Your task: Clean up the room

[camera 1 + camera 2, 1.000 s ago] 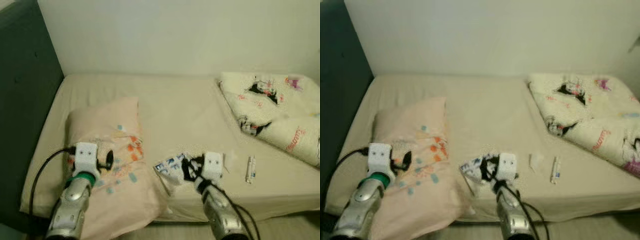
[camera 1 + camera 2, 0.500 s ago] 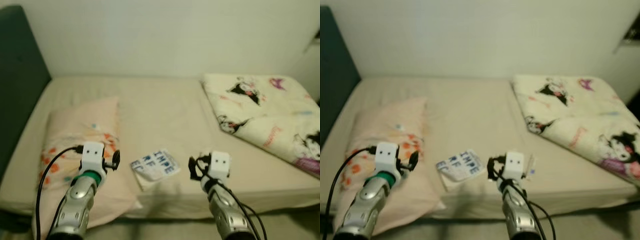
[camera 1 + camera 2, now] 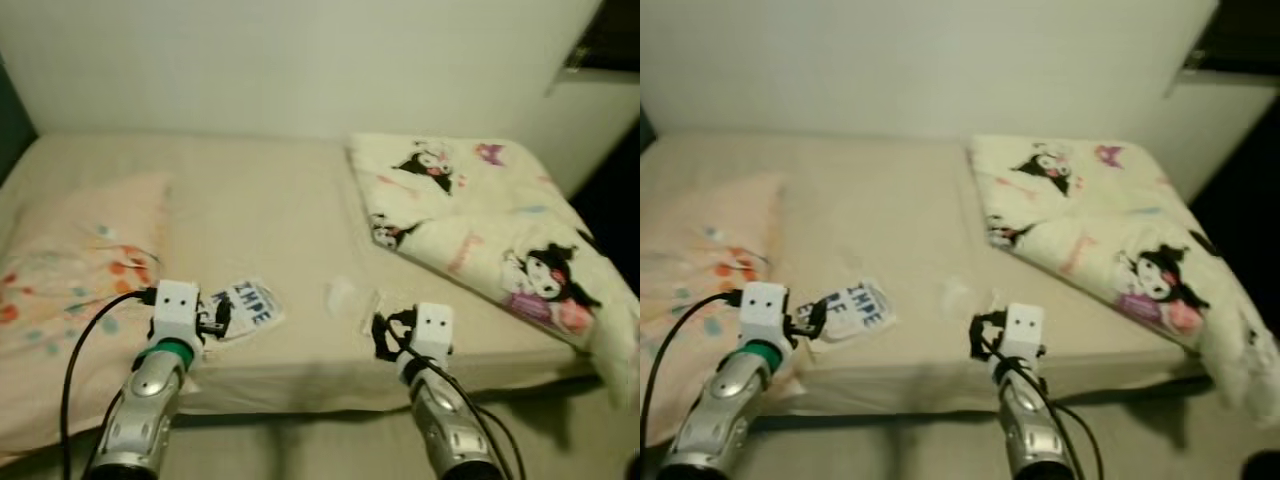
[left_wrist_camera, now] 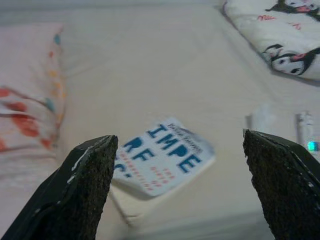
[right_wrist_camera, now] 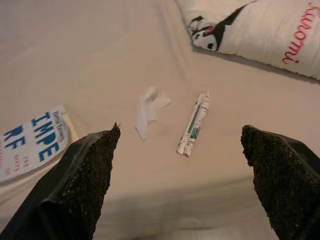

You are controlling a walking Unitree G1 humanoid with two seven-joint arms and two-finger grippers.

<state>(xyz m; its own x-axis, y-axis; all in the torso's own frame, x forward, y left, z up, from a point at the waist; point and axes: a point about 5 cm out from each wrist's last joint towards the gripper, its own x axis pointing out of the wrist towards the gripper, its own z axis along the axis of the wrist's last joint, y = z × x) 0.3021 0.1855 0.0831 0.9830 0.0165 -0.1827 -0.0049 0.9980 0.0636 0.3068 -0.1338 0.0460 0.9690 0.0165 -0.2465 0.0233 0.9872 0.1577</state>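
Note:
A white book (image 3: 240, 308) with blue letters lies on the beige bed (image 3: 250, 190) near its front edge. My left gripper (image 3: 218, 315) hovers just in front of the book (image 4: 162, 155), fingers open and holding nothing. A crumpled white tissue (image 5: 150, 107) and a small white tube (image 5: 193, 122) lie side by side to the book's right. My right gripper (image 3: 385, 335) is raised over the bed's edge before the tube (image 3: 372, 308), open and holding nothing.
A peach patterned pillow (image 3: 70, 260) lies at the left of the bed. A folded cream blanket (image 3: 470, 220) with cartoon prints covers the right side and hangs over the corner. A pale wall runs behind. A dark opening (image 3: 615, 170) is at the far right.
The whole view has swung to the right, so the bed's things have shifted left. The book now lies before my left gripper, the tube before my right. Both grippers stay open.

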